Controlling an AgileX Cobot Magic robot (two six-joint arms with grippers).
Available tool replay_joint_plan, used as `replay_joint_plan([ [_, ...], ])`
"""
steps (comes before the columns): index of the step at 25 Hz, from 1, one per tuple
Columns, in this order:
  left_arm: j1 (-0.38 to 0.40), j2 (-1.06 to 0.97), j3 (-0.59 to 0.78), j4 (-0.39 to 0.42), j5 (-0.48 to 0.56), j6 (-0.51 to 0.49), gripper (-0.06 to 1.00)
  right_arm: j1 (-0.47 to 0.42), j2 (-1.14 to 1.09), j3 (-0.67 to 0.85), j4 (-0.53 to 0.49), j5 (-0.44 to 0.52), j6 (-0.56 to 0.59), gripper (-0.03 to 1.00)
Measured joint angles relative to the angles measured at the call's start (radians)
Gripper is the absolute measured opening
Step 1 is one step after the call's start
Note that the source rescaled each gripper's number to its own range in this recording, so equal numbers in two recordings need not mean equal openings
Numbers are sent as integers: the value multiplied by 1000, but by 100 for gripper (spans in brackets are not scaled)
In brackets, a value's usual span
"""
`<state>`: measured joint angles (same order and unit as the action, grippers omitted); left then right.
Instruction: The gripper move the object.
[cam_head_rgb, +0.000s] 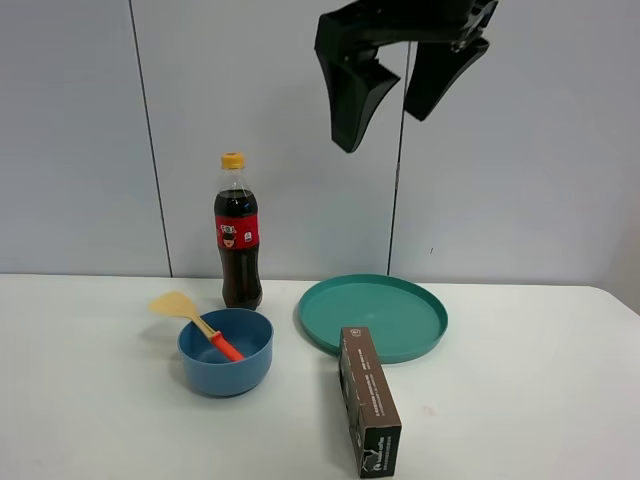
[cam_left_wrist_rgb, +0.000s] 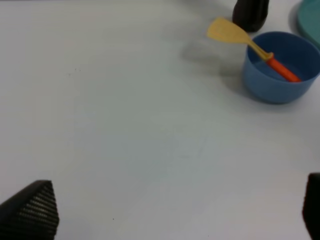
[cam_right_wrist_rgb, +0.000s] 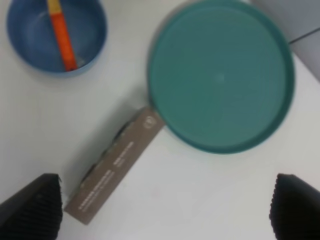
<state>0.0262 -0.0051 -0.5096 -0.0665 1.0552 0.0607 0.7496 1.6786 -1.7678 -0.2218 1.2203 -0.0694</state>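
Observation:
The spatula (cam_head_rgb: 200, 325) has a pale yellow head and an orange-red handle. It leans in a blue bowl (cam_head_rgb: 225, 375), handle down inside, head sticking out over the rim to the left. It also shows in the left wrist view (cam_left_wrist_rgb: 250, 45) and the right wrist view (cam_right_wrist_rgb: 62, 35). My right gripper (cam_head_rgb: 385, 130) hangs high above the table, open and empty, looking down past its fingertips (cam_right_wrist_rgb: 35, 205). My left gripper (cam_left_wrist_rgb: 172, 210) is open and empty over bare table, well away from the bowl (cam_left_wrist_rgb: 272, 90). It is out of the exterior view.
A cola bottle (cam_head_rgb: 238, 235) stands just behind the bowl. A teal plate (cam_head_rgb: 372, 315) lies right of the bowl. A dark brown box (cam_head_rgb: 368, 400) lies in front of the plate, one end touching its rim (cam_right_wrist_rgb: 150, 120). The table is white.

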Motion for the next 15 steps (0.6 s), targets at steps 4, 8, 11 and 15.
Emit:
replay_joint_plan([
  [4,0,0,0,0,0,0,100,-64,-47,23,-16,0,8,84],
  [8,0,0,0,0,0,0,100,-174,-104,116,-20,0,8,84],
  [11,0,0,0,0,0,0,100,-242,-135,172,-21,0,16,84],
  [15,0,0,0,0,0,0,100,-360,-212,285,-24,0,45,84],
])
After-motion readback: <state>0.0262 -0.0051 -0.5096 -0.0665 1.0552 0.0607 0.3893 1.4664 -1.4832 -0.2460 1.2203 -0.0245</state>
